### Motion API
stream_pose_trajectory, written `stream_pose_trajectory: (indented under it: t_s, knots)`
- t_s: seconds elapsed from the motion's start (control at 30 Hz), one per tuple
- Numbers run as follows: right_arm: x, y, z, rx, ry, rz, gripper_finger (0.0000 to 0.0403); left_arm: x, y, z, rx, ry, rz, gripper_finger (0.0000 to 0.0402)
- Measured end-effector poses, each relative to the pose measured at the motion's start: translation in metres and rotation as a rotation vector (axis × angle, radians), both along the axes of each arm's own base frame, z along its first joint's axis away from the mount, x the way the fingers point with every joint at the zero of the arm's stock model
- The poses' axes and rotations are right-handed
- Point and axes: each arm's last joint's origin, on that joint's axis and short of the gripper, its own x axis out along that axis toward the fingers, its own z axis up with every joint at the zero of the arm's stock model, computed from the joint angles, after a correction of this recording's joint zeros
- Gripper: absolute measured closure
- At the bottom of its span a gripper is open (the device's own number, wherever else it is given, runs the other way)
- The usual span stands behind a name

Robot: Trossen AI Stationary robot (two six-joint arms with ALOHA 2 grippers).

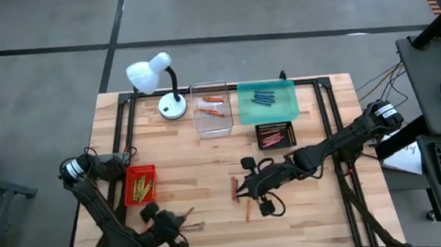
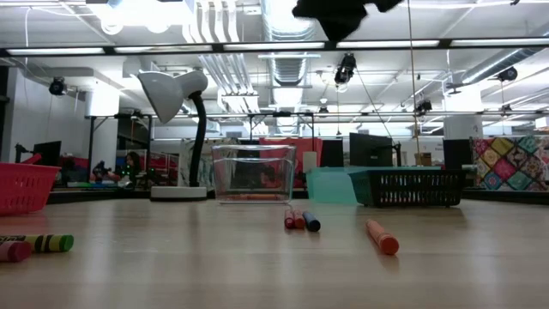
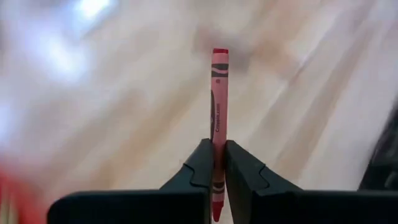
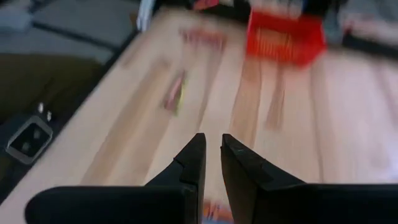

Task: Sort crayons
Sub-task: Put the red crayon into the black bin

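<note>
Loose crayons on the counter point(image 1: 209, 179): three at centre, a red point(image 2: 290, 221), an orange-red and a blue point(image 2: 310, 222) lying side by side; one orange crayon point(image 2: 382, 237) nearer the front edge; two more by the front left corner, one yellow-green point(image 2: 47, 243) and one pink-red point(image 2: 13, 251).

Held crayon: one red crayon point(image 3: 219, 118), clamped lengthwise between the fingers of the left end effector point(image 3: 215, 163) at the front left of the counter.

Containers, four:
- Red tray point(image 1: 140, 184), left side: yellow crayons, several, count unclear.
- Clear tray point(image 1: 211, 108), back centre: orange crayons, about three.
- Teal tray point(image 1: 267, 102), just beside the clear one: blue crayons, several.
- Black tray point(image 1: 276, 135), in front of the teal one: red crayons, several.

Right end effector point(image 4: 212, 160): empty, fingers a narrow gap apart, raised over the centre three.

White desk lamp point(image 1: 158, 81): one, back left.
</note>
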Motion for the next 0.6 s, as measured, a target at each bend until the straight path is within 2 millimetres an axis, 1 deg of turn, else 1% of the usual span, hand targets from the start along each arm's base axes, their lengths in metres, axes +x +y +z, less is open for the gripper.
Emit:
stream_pose_trajectory:
  t_s: [0.07,0.13,0.23,0.33,0.4,0.6]
  knots:
    - [0.002,0.000,0.000,-0.031,-0.099,0.030,0.0360,0.002,0.005,0.015,0.149,-0.111,-0.085,0.0401]
    - [0.004,-0.003,0.002,-0.043,-0.182,0.039,0.0360,0.004,0.010,0.026,0.284,-0.175,-0.149,0.0401]
    - [0.008,-0.006,0.011,-0.009,-0.297,0.020,0.0360,0.007,0.019,0.035,0.429,-0.197,-0.200,0.0401]
    - [0.010,-0.006,0.014,-0.009,-0.354,0.021,0.0360,0.011,0.025,0.035,0.523,-0.150,-0.251,0.0401]
    - [0.010,-0.005,0.013,-0.033,-0.356,0.034,0.0360,0.015,0.028,0.033,0.577,-0.106,-0.281,0.0401]
    - [0.012,-0.005,0.018,-0.046,-0.388,0.035,0.0360,0.026,0.039,0.031,0.662,-0.061,-0.277,0.0401]
